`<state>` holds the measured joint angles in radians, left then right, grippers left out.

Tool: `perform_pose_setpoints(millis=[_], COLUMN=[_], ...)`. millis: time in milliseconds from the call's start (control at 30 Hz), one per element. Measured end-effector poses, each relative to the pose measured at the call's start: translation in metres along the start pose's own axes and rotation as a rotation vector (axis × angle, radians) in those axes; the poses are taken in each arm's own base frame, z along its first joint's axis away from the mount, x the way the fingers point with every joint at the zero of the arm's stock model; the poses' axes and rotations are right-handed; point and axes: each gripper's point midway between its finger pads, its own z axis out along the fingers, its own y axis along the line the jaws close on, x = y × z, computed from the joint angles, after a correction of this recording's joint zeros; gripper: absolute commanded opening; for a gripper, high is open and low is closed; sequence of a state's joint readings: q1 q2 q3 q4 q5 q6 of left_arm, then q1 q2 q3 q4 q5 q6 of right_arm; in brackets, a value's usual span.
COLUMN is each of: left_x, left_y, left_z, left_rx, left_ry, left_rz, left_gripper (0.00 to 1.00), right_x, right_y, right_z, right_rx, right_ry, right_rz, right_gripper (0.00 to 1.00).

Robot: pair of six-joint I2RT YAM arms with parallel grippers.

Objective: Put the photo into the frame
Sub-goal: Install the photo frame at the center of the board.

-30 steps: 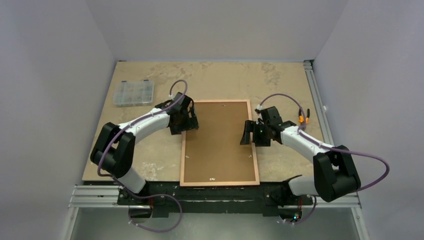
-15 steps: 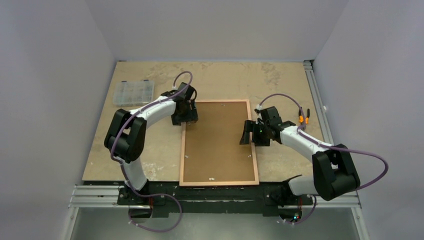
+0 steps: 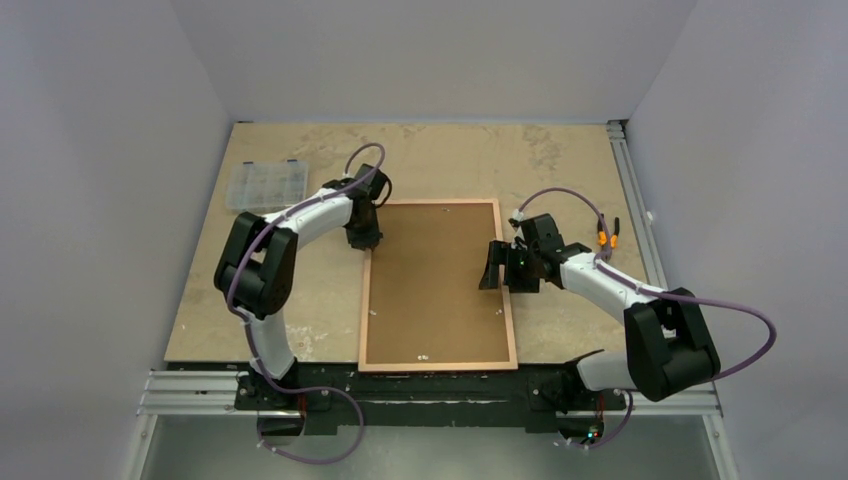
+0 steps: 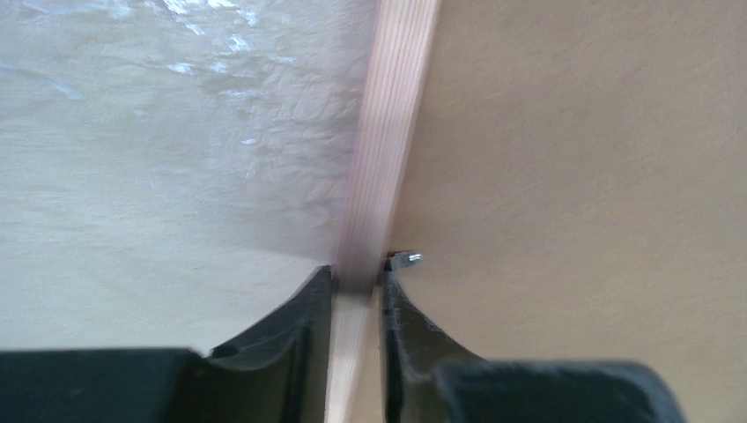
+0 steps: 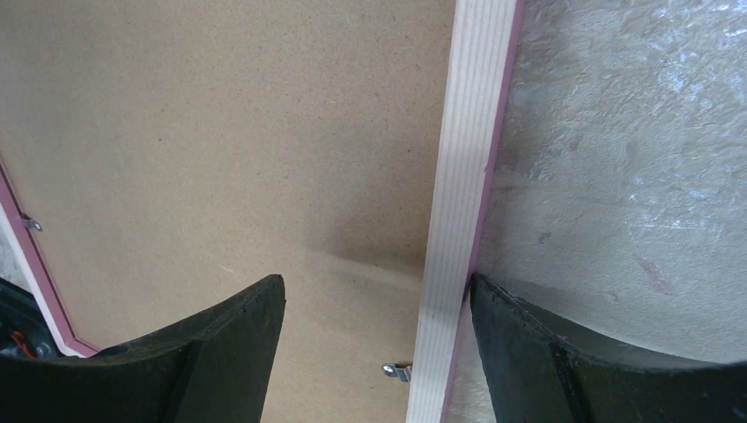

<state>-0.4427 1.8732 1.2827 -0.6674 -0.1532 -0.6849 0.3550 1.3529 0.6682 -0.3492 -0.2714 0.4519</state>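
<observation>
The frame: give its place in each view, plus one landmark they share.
Top external: the frame lies flat in the centre, back up.
Left wrist: one rail of the frame runs from top centre down to the bottom edge.
Right wrist: one rail of the frame slants from upper right to bottom centre.
Shared landmark: the brown backing board inside it, right of the rail for the left wrist, left of it for the right.

Quick count: one frame (image 3: 438, 367), one brown backing board (image 3: 435, 280), one clear parts box (image 3: 266, 185), and two arms: left gripper (image 3: 366, 243), right gripper (image 3: 492, 270). One metal tab (image 4: 403, 259) sits just beside the left jaws, one more tab (image 5: 396, 371) between the right jaws.
</observation>
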Motion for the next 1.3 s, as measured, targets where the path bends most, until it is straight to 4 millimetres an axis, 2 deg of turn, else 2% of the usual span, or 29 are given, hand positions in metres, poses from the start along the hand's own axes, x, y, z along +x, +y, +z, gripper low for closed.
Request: perform_pose_setpoints(millis=[100,300,367,467,600,733,833,1067,1167,1300], left_x=[0.000,0.000,0.000,0.000,0.008,0.025,0.036,0.066,0.081,0.099], left_y=[0.003,0.003,0.002,0.002,0.000,0.000,0.002,0.013,0.022,0.032], left_z=[-0.001,-0.001,-0.001,-0.002,-0.004,-0.012,-0.021,-0.042,-0.042,-0.036], left_rx=[-0.004,0.005,0.009,0.022,0.064,0.119,0.153,0.223,0.223,0.206], left_ry=[-0.008,-0.029,-0.031,-0.040,-0.036,-0.001,0.013,0.021,0.043,0.078], left_rz=[0.016,0.040,0.044,0.050,0.043,0.040,0.038,0.014,0.011,0.004], left_gripper=[0.00,0.00,0.08,0.32,0.56,0.70,0.72,0.73,0.73,0.73], right_x=[0.000,0.000,0.000,0.000,0.000,-0.003,-0.014,-0.066,-0.081,-0.092], right_y=[0.000,0.000,0.000,0.000,0.000,0.000,0.001,0.006,0.001,-0.010], right_z=[0.000,0.000,0.000,0.000,0.000,-0.002,-0.006,-0.007,-0.001,0.009], right_rx=[0.000,0.000,0.000,0.001,0.001,0.001,0.012,0.059,0.109,0.181], right_ry=[-0.001,-0.001,-0.001,-0.001,-0.002,-0.007,-0.025,-0.103,-0.113,-0.107], right_rz=[0.000,0.000,0.000,0.000,0.001,0.004,0.010,0.004,-0.004,-0.010], right_gripper=[0.75,0.75,0.75,0.75,0.77,0.81,0.82,0.82,0.82,0.79])
